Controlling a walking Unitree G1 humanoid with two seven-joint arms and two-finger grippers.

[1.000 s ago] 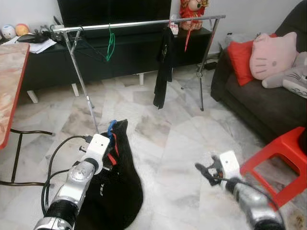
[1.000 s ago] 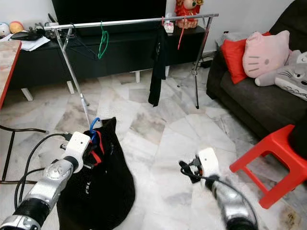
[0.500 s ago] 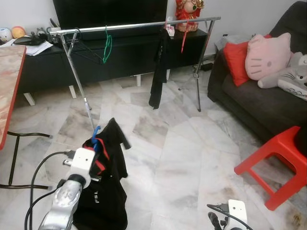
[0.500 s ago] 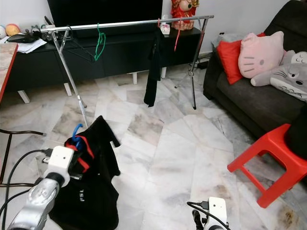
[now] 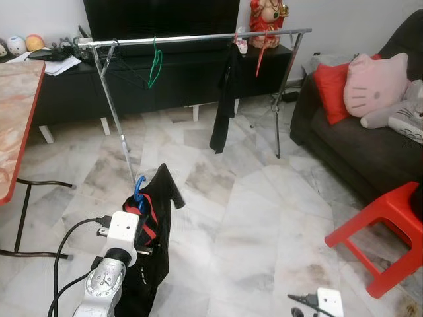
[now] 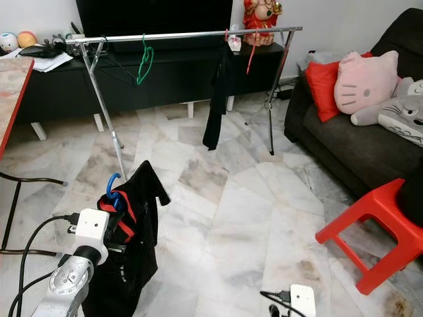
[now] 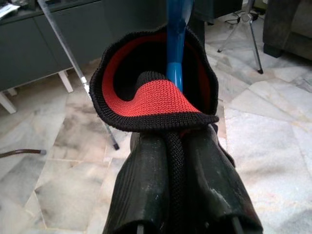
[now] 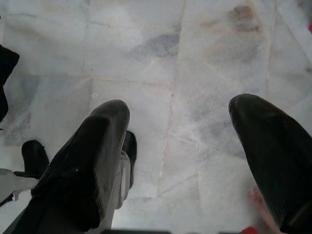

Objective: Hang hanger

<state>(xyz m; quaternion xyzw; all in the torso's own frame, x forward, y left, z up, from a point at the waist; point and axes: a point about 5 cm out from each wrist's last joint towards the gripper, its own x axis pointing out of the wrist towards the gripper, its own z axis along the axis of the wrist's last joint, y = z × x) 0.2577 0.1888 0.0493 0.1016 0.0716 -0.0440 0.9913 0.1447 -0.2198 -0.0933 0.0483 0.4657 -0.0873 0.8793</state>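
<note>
Left end effector [image 7: 175,146] grips blue hanger [image 7: 174,44] carrying black garment [image 5: 155,224]

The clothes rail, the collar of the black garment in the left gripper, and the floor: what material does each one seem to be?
The clothes rail looks like polished metal: silvery, thin, with bright reflections. The collar looks like rib-knitted fabric, black outside and red inside; fine knit rows show. Its hanger seems glossy blue plastic. The floor looks like polished marble tiles: grey veins, brownish patches, straight joints. The left gripper is shut on the garment.
</note>
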